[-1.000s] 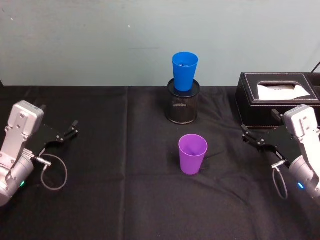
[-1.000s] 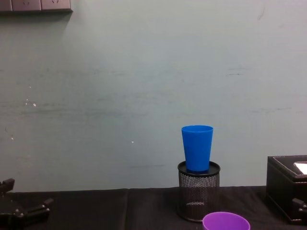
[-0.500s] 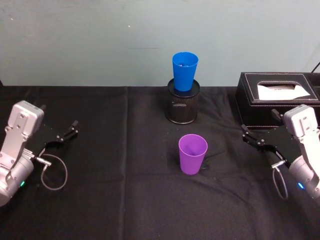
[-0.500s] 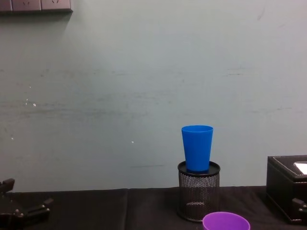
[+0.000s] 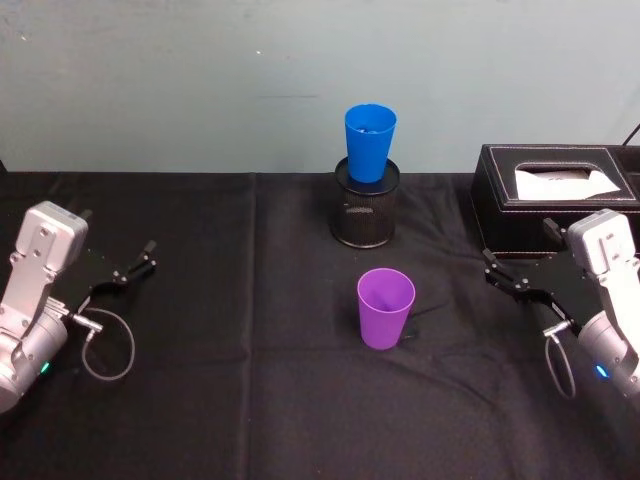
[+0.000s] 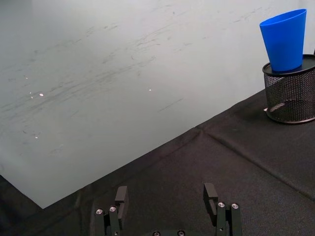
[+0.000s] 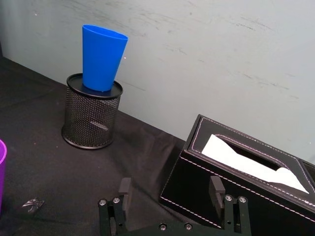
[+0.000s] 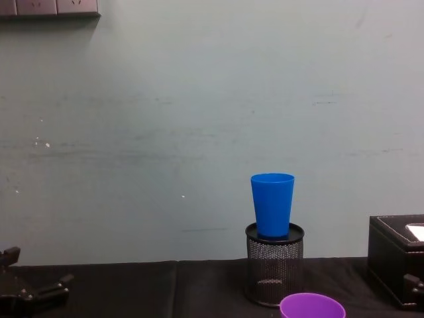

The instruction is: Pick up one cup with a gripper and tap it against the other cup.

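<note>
— Where's the purple cup (image 5: 386, 307)?

— Upright on the black cloth (image 5: 250, 400), mouth up, mid-table. Nothing touches it. Behind it, well apart, the blue cup (image 5: 369, 142) sits upright on top of a mesh holder (image 5: 366, 215), so it stands higher.

— Which arm is nearer?

— The right one, I'd say. The right gripper (image 5: 502, 272) hovers over the cloth just in front of the tissue box (image 5: 555, 195), fingers spread wide with nothing between them, pointing toward the table's middle. The cup lies to its left, with bare cloth between. The left gripper (image 5: 137, 262) is parked at the far left edge, also wide open and empty, and farther from the cup.

— So how should it go in?

— Sideways. The cup's axis is vertical, so the fingers should close across its wall from the right. After that it needs a lift, since the blue cup is raised and farther back.
</note>
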Robot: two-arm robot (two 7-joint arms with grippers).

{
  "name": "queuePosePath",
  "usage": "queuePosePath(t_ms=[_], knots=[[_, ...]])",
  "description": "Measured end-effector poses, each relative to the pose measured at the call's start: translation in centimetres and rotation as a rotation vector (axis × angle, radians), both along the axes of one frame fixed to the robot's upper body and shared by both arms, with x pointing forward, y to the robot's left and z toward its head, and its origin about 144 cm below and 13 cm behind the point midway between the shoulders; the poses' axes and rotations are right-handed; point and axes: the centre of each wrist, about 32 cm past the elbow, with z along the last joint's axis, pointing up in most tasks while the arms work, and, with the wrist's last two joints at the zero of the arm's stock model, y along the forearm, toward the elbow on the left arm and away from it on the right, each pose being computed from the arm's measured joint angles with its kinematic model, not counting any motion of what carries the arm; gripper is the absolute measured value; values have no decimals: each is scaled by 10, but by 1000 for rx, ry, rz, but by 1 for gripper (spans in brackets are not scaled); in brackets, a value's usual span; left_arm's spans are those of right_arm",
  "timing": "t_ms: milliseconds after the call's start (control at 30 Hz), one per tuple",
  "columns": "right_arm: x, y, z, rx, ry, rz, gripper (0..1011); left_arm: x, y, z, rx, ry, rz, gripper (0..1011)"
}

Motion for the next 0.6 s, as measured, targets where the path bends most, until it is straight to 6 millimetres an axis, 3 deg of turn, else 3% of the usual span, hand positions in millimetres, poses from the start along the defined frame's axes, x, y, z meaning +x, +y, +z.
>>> queuePosePath(t_ms=[333, 600], knots=[[0, 0, 0, 0, -1, 1, 1003, 0, 0, 0, 0, 0, 0, 1000], [-6, -11, 7, 54, -30, 82, 1003, 0, 0, 0, 0, 0, 0, 1000]])
